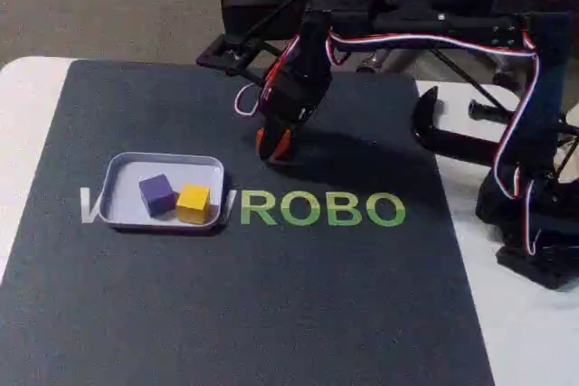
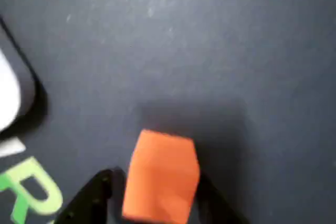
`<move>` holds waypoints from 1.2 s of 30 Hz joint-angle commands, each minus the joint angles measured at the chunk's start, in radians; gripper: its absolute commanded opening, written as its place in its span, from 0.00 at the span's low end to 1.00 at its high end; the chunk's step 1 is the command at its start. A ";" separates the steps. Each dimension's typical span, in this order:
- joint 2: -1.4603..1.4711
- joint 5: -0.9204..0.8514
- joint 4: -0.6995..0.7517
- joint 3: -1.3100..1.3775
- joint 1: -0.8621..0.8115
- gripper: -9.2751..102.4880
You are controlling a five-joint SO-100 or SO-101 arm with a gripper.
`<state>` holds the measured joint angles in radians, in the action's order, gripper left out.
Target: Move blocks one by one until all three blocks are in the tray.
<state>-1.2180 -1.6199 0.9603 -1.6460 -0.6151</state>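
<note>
The orange block [image 2: 161,176] sits right between the two black fingers of the gripper [image 2: 157,203] in the wrist view, and the gripper is part open around it, one finger on each side. In the fixed view the block rests on the dark mat [image 1: 271,296], above the green letters. The purple block [image 1: 156,193] and yellow block [image 1: 193,202] lie side by side, touching, in the tray [image 1: 122,169], to the left of the gripper.

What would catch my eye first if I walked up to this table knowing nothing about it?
Probably the bright orange block sitting between the black fingers of the gripper, near the middle of the dark mat. Next, the pale tray on the mat's left in the fixed view, with a purple block and a yellow block side by side in it, beside big green letters.
</note>
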 commanded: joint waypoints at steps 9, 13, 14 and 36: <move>0.014 0.021 -0.046 0.014 -0.008 0.17; 0.014 0.058 -0.052 0.025 0.002 0.01; 0.009 0.064 -0.052 0.025 0.006 0.01; -0.048 0.445 -0.035 0.287 0.299 0.01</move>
<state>-1.3054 -1.2088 0.9173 -1.4849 -0.3206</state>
